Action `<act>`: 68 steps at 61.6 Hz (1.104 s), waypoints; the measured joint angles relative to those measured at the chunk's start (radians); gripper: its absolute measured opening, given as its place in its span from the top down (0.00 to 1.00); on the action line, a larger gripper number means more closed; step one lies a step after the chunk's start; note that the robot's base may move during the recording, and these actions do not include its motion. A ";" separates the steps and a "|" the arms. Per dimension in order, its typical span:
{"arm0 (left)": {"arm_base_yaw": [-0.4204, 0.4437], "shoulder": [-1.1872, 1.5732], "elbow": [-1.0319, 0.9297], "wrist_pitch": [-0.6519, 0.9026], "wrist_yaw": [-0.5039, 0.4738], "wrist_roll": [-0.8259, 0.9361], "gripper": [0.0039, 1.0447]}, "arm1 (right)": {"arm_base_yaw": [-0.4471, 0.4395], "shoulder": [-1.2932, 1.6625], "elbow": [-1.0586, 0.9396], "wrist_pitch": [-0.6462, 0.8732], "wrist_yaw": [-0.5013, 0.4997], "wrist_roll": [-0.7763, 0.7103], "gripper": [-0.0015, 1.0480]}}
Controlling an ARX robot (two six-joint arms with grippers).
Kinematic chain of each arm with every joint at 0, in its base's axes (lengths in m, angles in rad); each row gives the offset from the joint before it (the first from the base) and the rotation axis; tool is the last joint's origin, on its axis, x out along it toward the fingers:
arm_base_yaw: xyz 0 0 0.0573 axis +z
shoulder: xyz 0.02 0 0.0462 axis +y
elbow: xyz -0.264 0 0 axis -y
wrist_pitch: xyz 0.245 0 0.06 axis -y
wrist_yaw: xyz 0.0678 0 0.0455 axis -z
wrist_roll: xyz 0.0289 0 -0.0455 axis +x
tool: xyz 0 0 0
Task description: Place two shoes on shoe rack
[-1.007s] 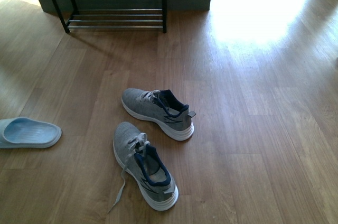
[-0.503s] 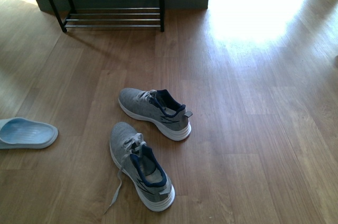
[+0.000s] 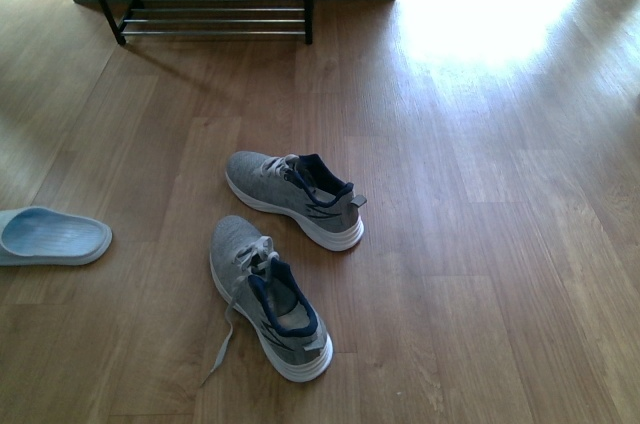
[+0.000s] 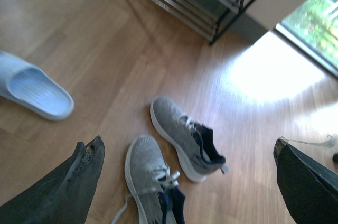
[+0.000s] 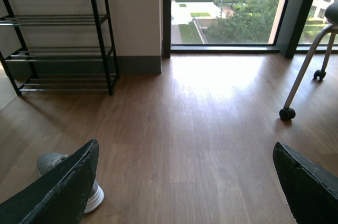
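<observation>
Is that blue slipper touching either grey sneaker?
Apart. The front view shows bare floor between the blue slipper and both the near sneaker and the far sneaker.

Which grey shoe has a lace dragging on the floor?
The sneaker farther from the shoe rack: its loose lace trails onto the floor, while the other sneaker has its laces on top.

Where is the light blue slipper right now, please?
In the front view, the slipper lies at the far left of the floor, left of the nearer sneaker.
</observation>
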 joint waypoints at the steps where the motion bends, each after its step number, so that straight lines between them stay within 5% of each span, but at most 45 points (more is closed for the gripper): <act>1: -0.008 0.077 0.029 0.008 0.006 -0.002 0.09 | 0.000 0.000 0.000 0.000 0.000 0.000 0.09; 24: -0.103 1.012 0.419 -0.106 0.201 -0.024 0.09 | 0.000 0.000 0.000 0.000 0.000 0.000 0.09; 68: -0.093 1.375 0.835 -0.243 0.266 0.091 0.09 | 0.000 0.000 0.000 0.000 0.000 0.000 0.09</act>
